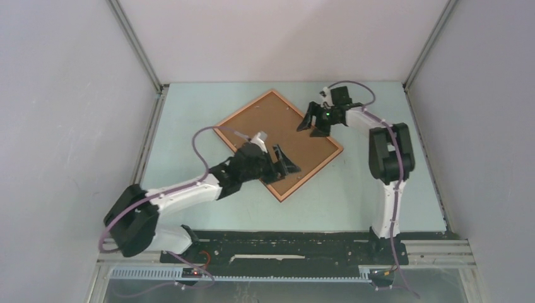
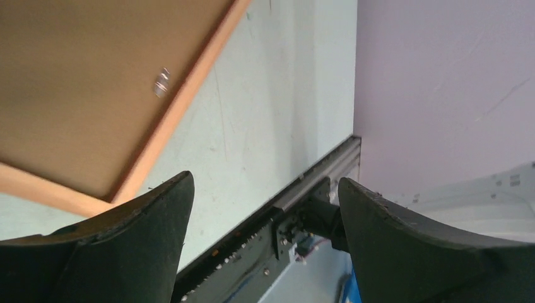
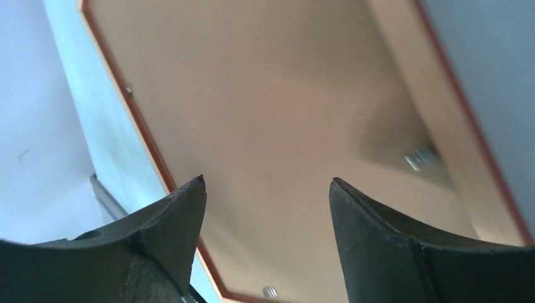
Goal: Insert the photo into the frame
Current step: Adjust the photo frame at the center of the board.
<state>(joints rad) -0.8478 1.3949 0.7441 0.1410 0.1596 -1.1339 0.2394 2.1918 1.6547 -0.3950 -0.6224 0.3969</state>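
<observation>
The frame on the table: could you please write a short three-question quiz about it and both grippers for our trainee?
1. True or false: the left gripper is shut on the frame.
2. What fills the frame? A) a sunset photo B) a plain brown board C) bare table
3. Which gripper is over the frame's far edge?
Key: 1 false, its jaws stand open and empty; 2 B; 3 the right gripper.

Both the left arm [image 1: 186,194] and the right arm [image 1: 382,209] have white links joined by bulky black joint housings [image 1: 134,222], a thin purple cable [image 1: 214,128] looping along each (a small green light [image 1: 327,115] glows at the right wrist), and matte black, slightly scuffed fingers [image 2: 135,237] curving to blunt points.
</observation>
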